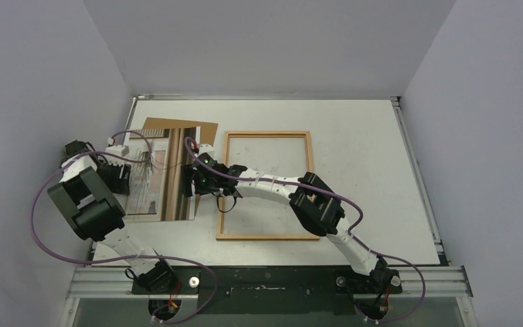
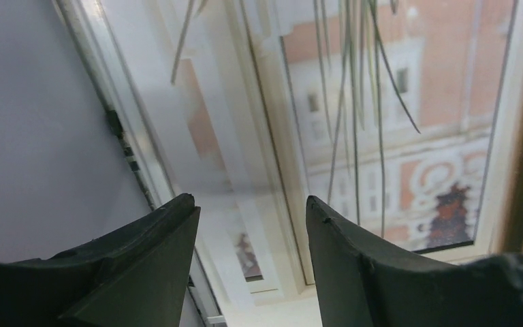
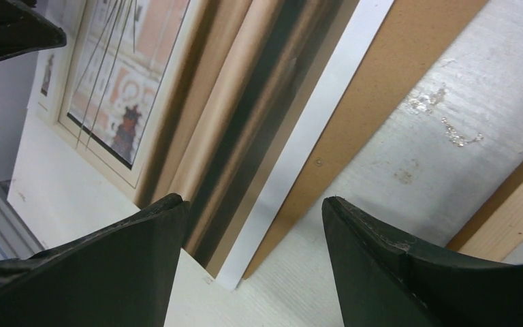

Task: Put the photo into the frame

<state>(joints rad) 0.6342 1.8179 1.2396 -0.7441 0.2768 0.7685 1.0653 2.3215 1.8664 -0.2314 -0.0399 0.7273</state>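
photo point(image 1: 167, 170) face up on table point(image 1: 361, 170), just left of frame point(image 1: 267, 133), not touching it. brown backing sheet point(image 1: 204, 129) under photo, showing past its far edge and its frame-side edge. left hand point(image 2: 248, 199) over photo edge farthest from frame, fingers parted, nothing gripped. right hand point(image 3: 252, 201) over photo edge nearest frame, fingers wide apart, empty. right arm crosses over frame.

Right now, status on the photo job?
Both open: left gripper at photo's left edge, right gripper over its right edge. It lies face up on backing board, not in frame. The right arm lies across frame.
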